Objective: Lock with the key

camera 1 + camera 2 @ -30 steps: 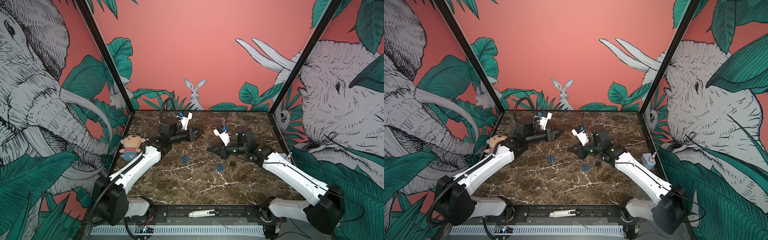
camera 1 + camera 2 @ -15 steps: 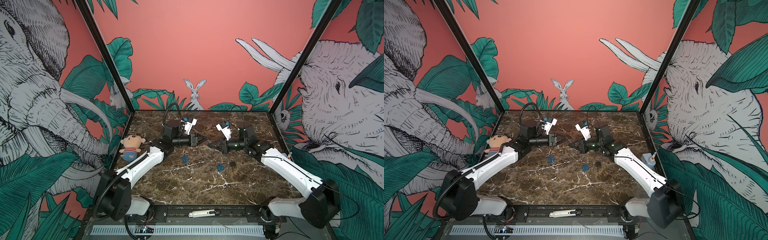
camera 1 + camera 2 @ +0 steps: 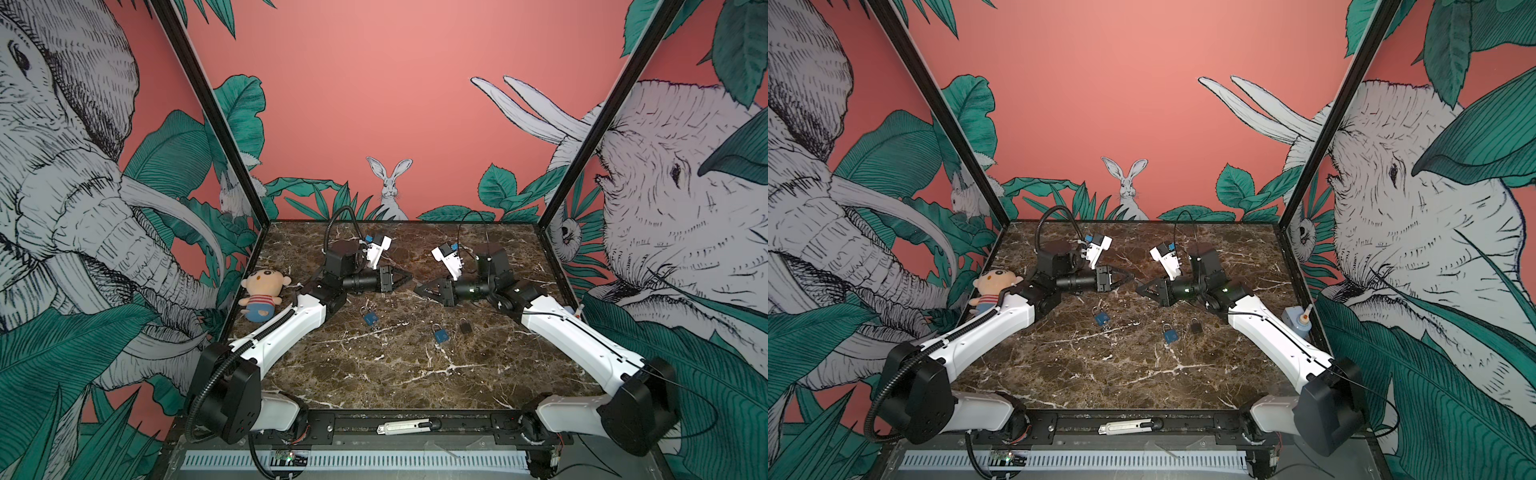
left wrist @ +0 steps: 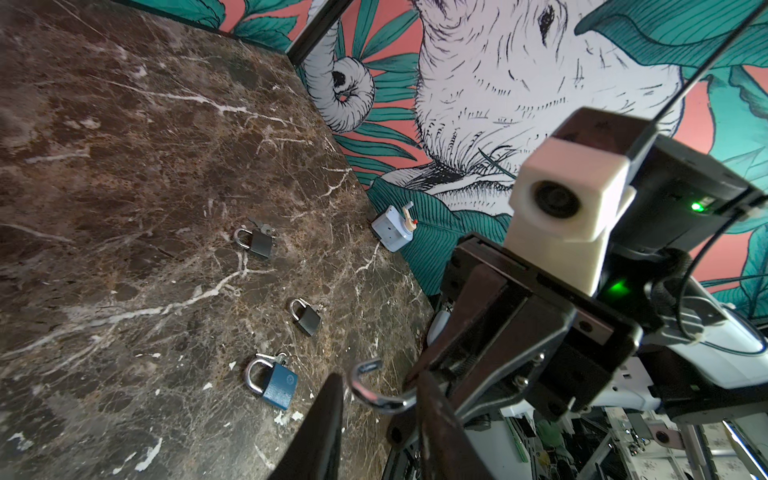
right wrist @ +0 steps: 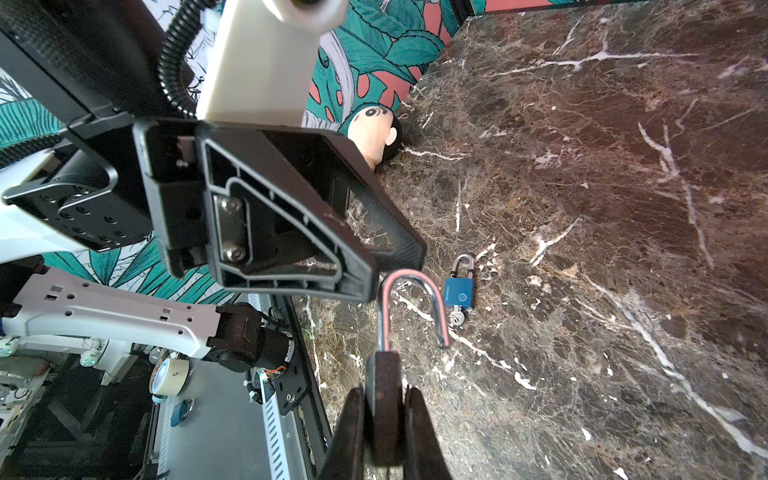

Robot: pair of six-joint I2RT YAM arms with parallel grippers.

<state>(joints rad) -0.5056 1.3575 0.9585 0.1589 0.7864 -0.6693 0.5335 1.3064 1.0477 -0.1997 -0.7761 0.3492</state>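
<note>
Both arms reach in over the rear middle of the marble bench point(image 3: 395, 374), tip to tip and raised off its surface. The right claw point(image 3: 417, 288) is clamped on the body of a held dark padlock point(image 5: 384, 399). Its steel shackle point(image 5: 437, 309) stands swung open with the free end in the air. The left claw point(image 3: 408, 276) faces it with its jaws partly apart. In the left wrist view the hook of the shackle sits in the gap between its fingers point(image 4: 326, 419) — whether either finger touches the steel I cannot tell. The keyway end of the held dark padlock is hidden between the right claw's fingers, so I cannot tell whether a key sits in it.

Loose padlocks lie flat on the marble between the two forearms, in front of the claws. The left blue padlock point(image 3: 370, 318) has a key point(image 5: 456, 319) at its base. The right blue padlock point(image 3: 441, 336) and a small dark padlock point(image 3: 466, 327) lie just beside each other, nearer the right arm. A far dark padlock point(image 4: 257, 243) shows only in the left wrist view.

At the left edge a plush doll point(image 3: 262, 297) lies against the wall, near the left arm. At the right edge a pale-blue box with a spout point(image 3: 1296, 318) stands by the wall, just beside the right forearm. Open marble runs from the padlocks to the black front rail — a utility knife point(image 3: 409, 427) lies there.
</note>
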